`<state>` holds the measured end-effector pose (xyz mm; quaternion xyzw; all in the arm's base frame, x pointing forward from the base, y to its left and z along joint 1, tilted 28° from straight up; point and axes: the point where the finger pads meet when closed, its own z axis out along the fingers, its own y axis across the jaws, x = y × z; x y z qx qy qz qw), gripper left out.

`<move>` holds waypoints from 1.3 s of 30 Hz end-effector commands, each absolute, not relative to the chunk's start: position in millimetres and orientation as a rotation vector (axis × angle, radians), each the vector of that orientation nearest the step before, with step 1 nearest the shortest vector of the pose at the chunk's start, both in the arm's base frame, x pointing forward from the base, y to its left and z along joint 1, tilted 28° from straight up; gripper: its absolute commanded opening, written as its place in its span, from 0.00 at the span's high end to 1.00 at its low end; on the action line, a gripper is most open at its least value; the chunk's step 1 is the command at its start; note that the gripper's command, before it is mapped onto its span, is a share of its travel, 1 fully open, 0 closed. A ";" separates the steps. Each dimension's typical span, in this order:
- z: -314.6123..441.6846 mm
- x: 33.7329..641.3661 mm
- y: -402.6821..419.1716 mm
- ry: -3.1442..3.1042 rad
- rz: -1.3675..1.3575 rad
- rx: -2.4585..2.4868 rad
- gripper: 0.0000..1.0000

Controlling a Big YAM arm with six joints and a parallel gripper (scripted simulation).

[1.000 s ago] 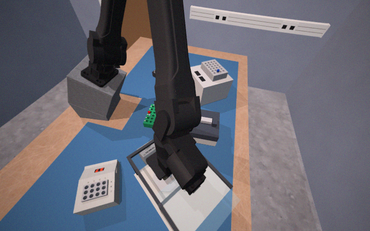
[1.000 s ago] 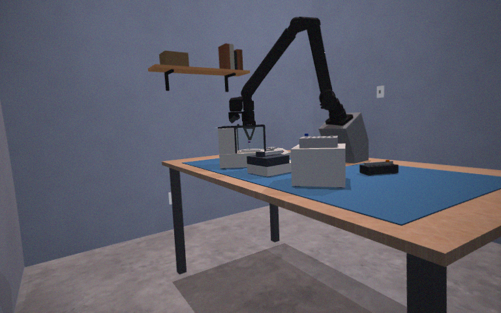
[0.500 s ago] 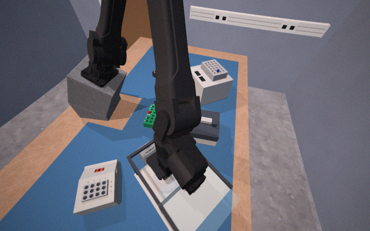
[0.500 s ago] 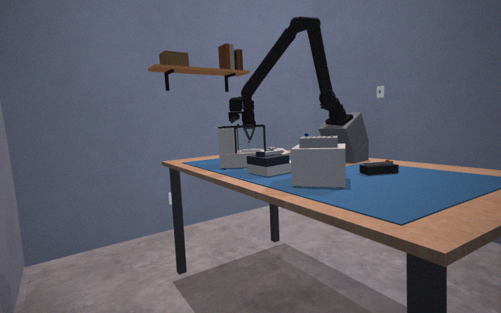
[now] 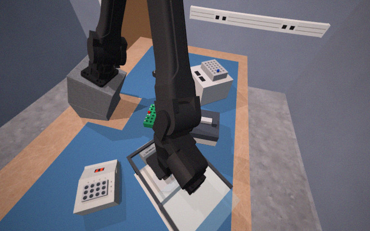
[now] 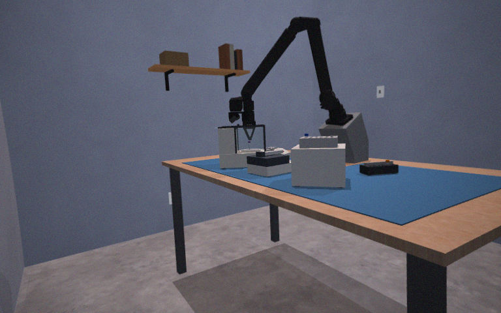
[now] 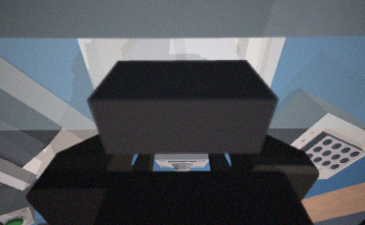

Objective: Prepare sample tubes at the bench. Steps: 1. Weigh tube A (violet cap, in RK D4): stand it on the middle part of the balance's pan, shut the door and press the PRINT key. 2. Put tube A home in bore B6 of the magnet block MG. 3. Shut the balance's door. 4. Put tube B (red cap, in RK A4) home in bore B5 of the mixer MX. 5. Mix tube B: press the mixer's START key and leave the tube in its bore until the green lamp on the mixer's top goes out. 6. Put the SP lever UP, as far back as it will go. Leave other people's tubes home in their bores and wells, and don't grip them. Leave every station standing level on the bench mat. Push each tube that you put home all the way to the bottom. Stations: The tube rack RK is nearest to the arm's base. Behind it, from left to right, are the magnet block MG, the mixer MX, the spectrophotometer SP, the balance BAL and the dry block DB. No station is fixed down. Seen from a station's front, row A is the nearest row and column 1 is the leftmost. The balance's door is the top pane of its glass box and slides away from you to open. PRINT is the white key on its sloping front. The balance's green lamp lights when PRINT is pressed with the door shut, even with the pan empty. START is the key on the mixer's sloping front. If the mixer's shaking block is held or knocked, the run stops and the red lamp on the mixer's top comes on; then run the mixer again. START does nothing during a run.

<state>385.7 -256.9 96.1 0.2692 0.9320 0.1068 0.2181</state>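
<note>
My gripper (image 6: 249, 138) is partly open and holds nothing. It reaches down through the open top of the balance (image 5: 145, 182) (image 6: 231, 160). Tube A's violet cap (image 6: 248, 142) shows just below the fingertips, its tube upright over the pan. In the wrist view, dark gripper parts fill the middle and hide the tube and fingertips. The glass door is slid back. Tube B's red cap (image 5: 149, 112) sits in the green rack (image 5: 148, 124), partly behind the arm. The mixer (image 5: 217, 91) (image 6: 317, 166) shows no lit lamp. The spectrophotometer (image 5: 209, 133) (image 6: 269, 169) stands beside the balance; its lever position is unclear.
The dry block (image 5: 89, 172) (image 7: 342, 127) stands on the balance's other side. The magnet block (image 6: 378, 169), with an orange cap, is beyond the mixer. A blue cap (image 5: 218, 70) (image 6: 306, 134) is in the mixer's block. The balance's dark top frame closely surrounds the gripper.
</note>
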 end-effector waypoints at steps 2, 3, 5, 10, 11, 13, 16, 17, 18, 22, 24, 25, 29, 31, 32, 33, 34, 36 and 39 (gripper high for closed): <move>107.2 391.1 -264.5 2.565 0.280 0.730 0.64; 107.2 391.1 -264.5 2.565 0.280 0.730 0.64; 107.2 391.1 -264.5 2.565 0.280 0.730 0.64; 130.0 388.8 -274.4 2.540 0.256 0.719 0.64; 130.0 388.8 -274.4 2.540 0.256 0.719 0.64; 133.1 387.2 -274.7 2.540 0.256 0.719 0.64; 137.7 384.8 -275.0 2.539 0.255 0.718 0.64; 139.2 384.0 -275.1 2.539 0.255 0.718 0.64; 140.8 383.2 -275.3 2.539 0.255 0.718 0.64; 147.0 379.9 -275.7 2.539 0.254 0.718 0.64; 150.0 378.3 -276.0 2.539 0.254 0.718 0.64; 151.6 377.5 -276.1 2.539 0.254 0.718 0.64; 141.5 376.1 -276.7 2.560 0.274 0.732 0.64; 157.7 374.2 -276.6 2.539 0.252 0.718 0.64; 159.3 373.4 -276.6 2.539 0.253 0.717 0.64; 160.8 372.6 -276.7 2.539 0.253 0.717 0.64; 162.4 371.8 -276.9 2.539 0.252 0.717 0.64; 165.4 370.1 -277.1 2.539 0.252 0.717 0.64; 170.0 367.7 -277.4 2.538 0.252 0.717 0.64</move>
